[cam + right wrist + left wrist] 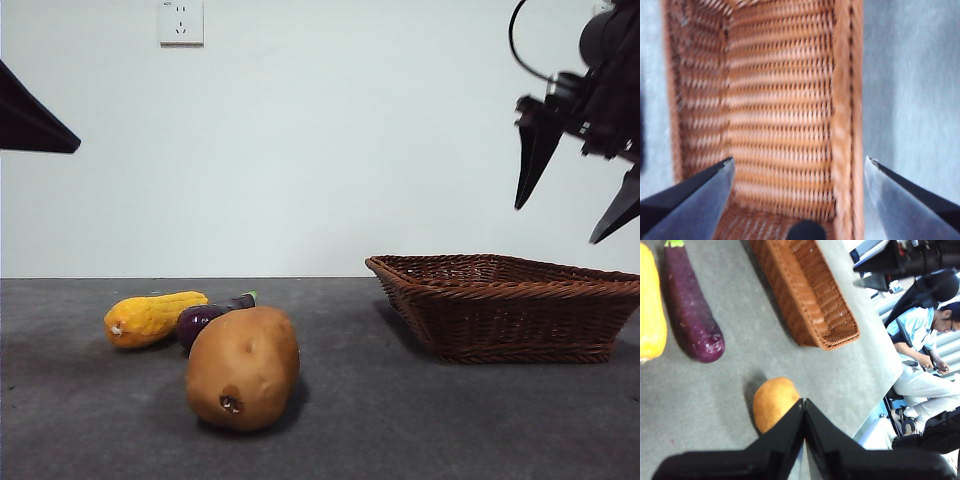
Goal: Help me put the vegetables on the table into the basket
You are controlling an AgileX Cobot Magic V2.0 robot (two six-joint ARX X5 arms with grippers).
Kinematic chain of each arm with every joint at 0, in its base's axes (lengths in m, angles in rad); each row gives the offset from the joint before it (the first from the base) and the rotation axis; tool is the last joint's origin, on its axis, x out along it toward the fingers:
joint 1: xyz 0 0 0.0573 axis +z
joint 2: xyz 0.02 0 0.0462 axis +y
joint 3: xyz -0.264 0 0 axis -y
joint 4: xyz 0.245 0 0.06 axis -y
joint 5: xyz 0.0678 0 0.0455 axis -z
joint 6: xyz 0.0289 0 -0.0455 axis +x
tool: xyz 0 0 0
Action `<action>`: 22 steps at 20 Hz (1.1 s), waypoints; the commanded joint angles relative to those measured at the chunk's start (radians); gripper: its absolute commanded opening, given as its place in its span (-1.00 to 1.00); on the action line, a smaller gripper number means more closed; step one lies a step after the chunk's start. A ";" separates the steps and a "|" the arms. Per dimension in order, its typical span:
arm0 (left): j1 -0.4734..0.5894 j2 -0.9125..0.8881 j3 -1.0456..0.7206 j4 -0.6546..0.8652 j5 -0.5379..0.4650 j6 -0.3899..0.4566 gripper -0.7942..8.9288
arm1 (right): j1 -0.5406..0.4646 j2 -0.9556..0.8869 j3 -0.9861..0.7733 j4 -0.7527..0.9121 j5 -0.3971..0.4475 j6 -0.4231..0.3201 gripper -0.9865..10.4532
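On the dark grey table [420, 420] lie three vegetables: a tan potato [243, 367] nearest the camera, and behind it a bumpy yellow one [150, 318] and a purple eggplant [205, 316]. The wicker basket [500, 320] stands to the right, with nothing in it. My right gripper [557, 222] hangs open above the basket; its wrist view looks straight down into the basket [842, 100] between the spread jaws of the gripper [799, 160]. My left gripper [804, 402] is shut and empty, high over the table, left of the potato [772, 400], with the eggplant [690, 310], the yellow one [650, 315] and the basket [810, 300] beyond.
The left arm shows only as a black tip [30, 115] at the upper left. A wall socket [181, 22] is on the white wall behind. Beyond the table's edge a person [925, 340] sits close by.
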 commanded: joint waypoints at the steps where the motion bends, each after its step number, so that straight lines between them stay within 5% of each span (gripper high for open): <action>1: 0.002 0.028 0.003 0.005 0.004 0.027 -0.85 | 0.001 0.071 0.039 -0.007 0.018 -0.020 -0.06; 8: 0.002 0.071 0.003 0.006 -0.001 0.049 -0.85 | 0.001 0.211 0.058 0.004 0.030 -0.068 -0.10; 13: 0.002 0.077 0.006 0.008 -0.023 0.024 -0.85 | 0.001 0.249 0.058 0.004 0.024 -0.095 -0.86; 14: 0.002 0.089 0.014 0.006 -0.026 0.008 -0.85 | 0.001 0.249 0.058 0.005 0.023 -0.097 -0.86; 18: -0.002 0.197 0.146 -0.103 -0.232 0.003 -0.82 | 0.000 0.234 0.058 -0.018 0.023 -0.099 -0.86; 22: -0.047 0.384 0.400 -0.325 -0.413 0.103 -0.11 | 0.000 0.182 0.058 -0.054 0.023 -0.120 -0.86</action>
